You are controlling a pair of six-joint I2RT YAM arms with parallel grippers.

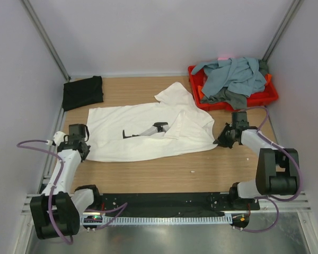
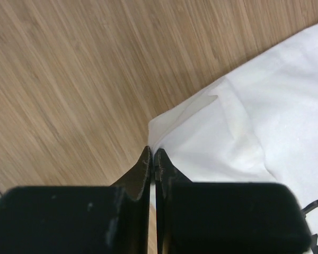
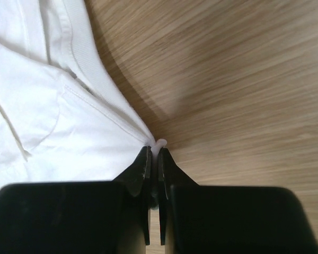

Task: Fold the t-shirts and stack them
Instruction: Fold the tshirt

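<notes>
Top external view: white t-shirt (image 1: 116, 138) lay spread across the centre of the table (image 1: 164, 172), long axis left to right. Its upper right part was folded over and rumpled. Black t-shirt (image 1: 82, 92) sat folded in the upper left of the frame, apart from the white one. Red tray (image 1: 267, 98) stood in the upper right corner. It held the grey-blue t-shirt (image 1: 230, 73) heaped on top and the dark grey t-shirt (image 1: 232, 98) beneath, at the tray's lower edge. Left gripper (image 1: 84, 152) was at the white shirt's lower left edge. Right gripper (image 1: 219, 142) was at the shirt's lower right corner, just below the tray.

Left wrist view: fingers (image 2: 133, 180) were pressed together with only a thin slit between them. A corner of the white shirt ran from the right of the frame down to the tips, so the jaws appeared clamped on that edge. Bare wood filled the left and top.

Right wrist view: jaws were closed, with a small nub of white cloth pinched at the tips at lower centre. The shirt's ribbed collar and a seam lay in the upper left, with bare wood to the right.
</notes>
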